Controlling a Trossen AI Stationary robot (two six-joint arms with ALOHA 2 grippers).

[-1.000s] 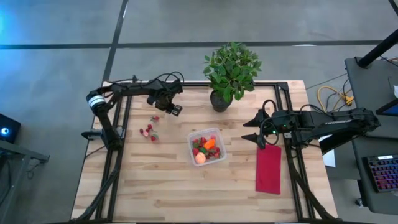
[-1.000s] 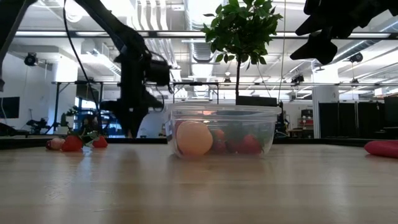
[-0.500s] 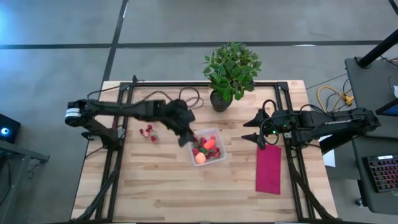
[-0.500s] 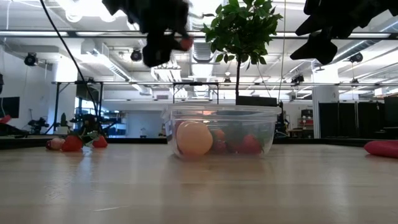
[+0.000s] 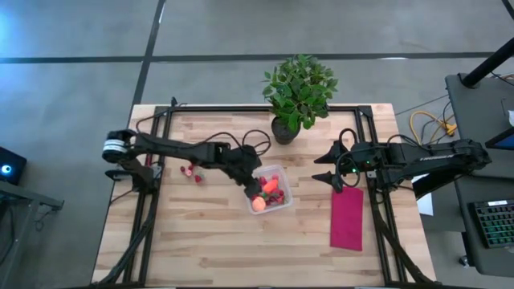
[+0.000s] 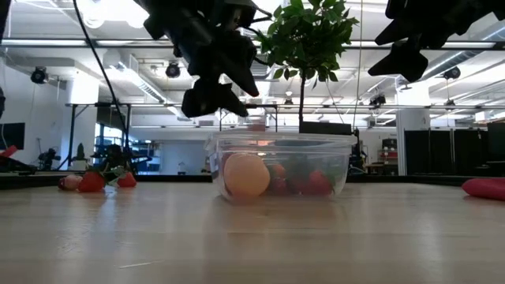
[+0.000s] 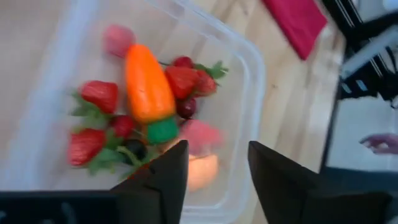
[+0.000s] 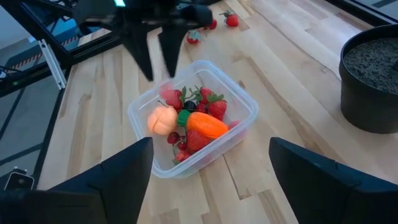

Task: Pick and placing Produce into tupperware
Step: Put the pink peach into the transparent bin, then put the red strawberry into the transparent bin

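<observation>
From above, the left tool (image 5: 250,181) is seen over the tupperware (image 5: 281,172), loose strawberries (image 5: 191,170) lying behind it on the bench (image 5: 201,233). Its wrist view shows spread fingers (image 7: 163,180) above the carrot (image 7: 146,91). The right tool (image 5: 327,170) is parked spread, farther off

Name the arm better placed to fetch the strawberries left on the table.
Left. The left claw hangs open over the tupperware, on the side of the loose strawberries. The right claw waits open near the red cloth, beyond the tupperware.
</observation>
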